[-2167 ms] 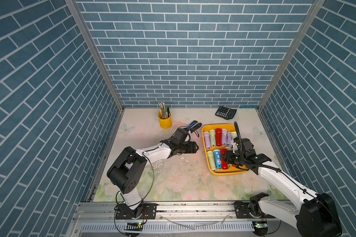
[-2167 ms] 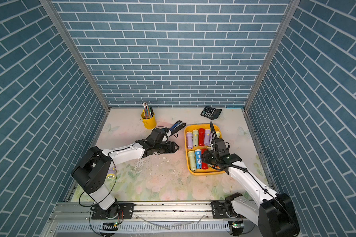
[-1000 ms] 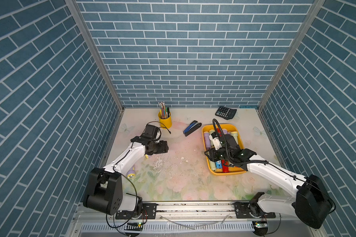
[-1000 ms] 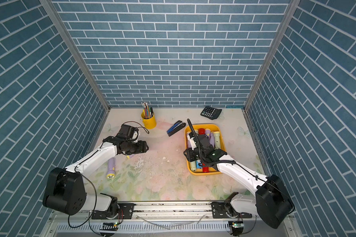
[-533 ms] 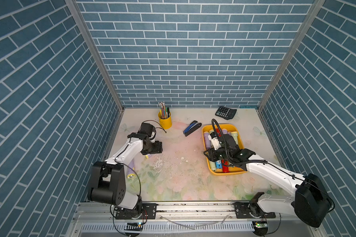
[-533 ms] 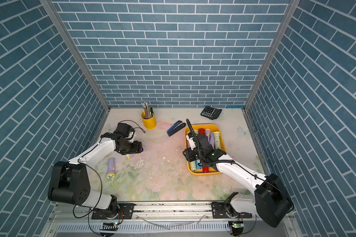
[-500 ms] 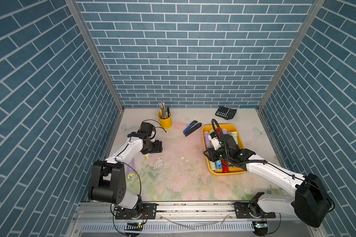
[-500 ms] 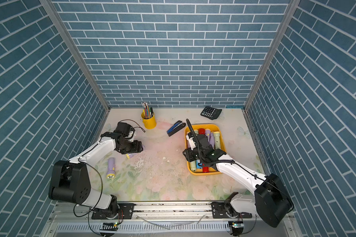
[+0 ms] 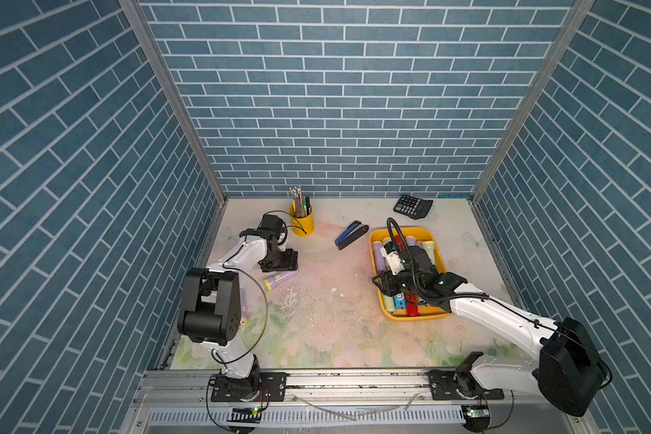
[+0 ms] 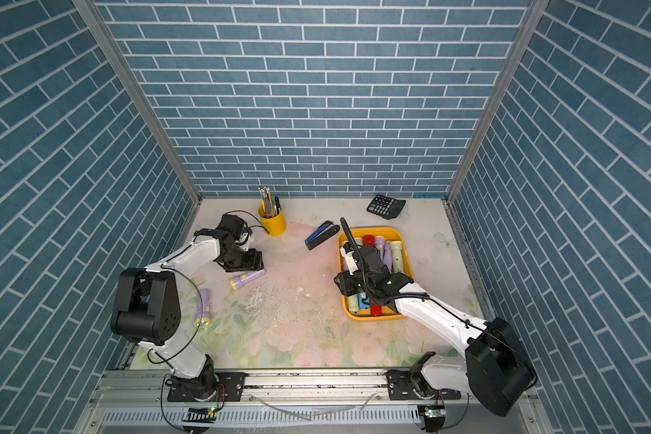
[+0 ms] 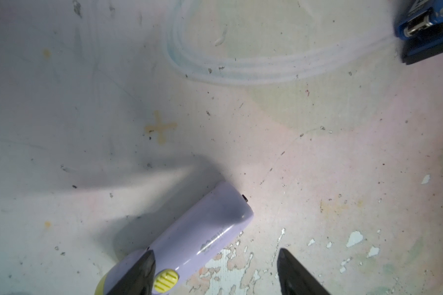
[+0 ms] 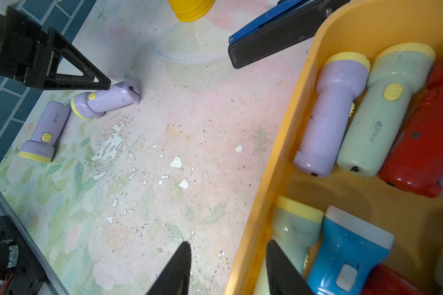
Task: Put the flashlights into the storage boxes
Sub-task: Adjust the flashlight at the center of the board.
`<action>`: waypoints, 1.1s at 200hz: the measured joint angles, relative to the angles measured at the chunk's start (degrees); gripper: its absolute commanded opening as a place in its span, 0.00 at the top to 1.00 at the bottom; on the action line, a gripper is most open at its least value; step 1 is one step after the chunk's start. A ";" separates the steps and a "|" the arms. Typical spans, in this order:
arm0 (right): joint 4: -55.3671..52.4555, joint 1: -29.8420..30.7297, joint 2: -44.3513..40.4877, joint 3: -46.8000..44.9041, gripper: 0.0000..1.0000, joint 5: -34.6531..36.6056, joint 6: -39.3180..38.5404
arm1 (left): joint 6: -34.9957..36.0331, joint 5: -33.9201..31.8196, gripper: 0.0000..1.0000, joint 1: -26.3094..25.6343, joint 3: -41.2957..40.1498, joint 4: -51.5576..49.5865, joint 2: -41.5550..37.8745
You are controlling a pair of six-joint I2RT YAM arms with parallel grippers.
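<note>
Flashlights (image 12: 327, 115) in tray (image 9: 416, 318), peeling table (image 9: 335, 338), brick walls (image 9: 335, 112), left claw (image 11: 216, 252) and right claw (image 12: 228, 242) parted

The storage box (image 9: 410, 318) sits on the right half of the bench (image 9: 335, 338), with flashlights (image 10: 396, 255) lying side by side in it. The stapler (image 9: 351, 234) lies just left of its far corner, the pen cup (image 9: 302, 223) further left, and the calculator (image 9: 412, 206) behind the box. On the left, well apart from the box, lies a loose flashlight (image 9: 280, 280), with a second loose flashlight (image 10: 203, 306) nearer the front-left edge.

Left arm (image 9: 237, 259) and right arm (image 9: 497, 315) stretched forward.
Left gripper (image 9: 280, 267) hangs low, jaws spread wide; right gripper (image 12: 228, 244) shows a narrower gap, gripping nothing.
</note>
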 measured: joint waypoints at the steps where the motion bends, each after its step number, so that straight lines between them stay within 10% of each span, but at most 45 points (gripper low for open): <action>1: 0.02 0.00 0.00 0.00 0.51 0.00 0.00 | 0.02 0.02 0.24 0.00 0.09 -0.02 0.07; 220: 1.40 0.09 -0.20 -0.09 0.51 0.22 -1.36 | 0.33 5.18 0.28 -0.09 1.29 1.25 5.46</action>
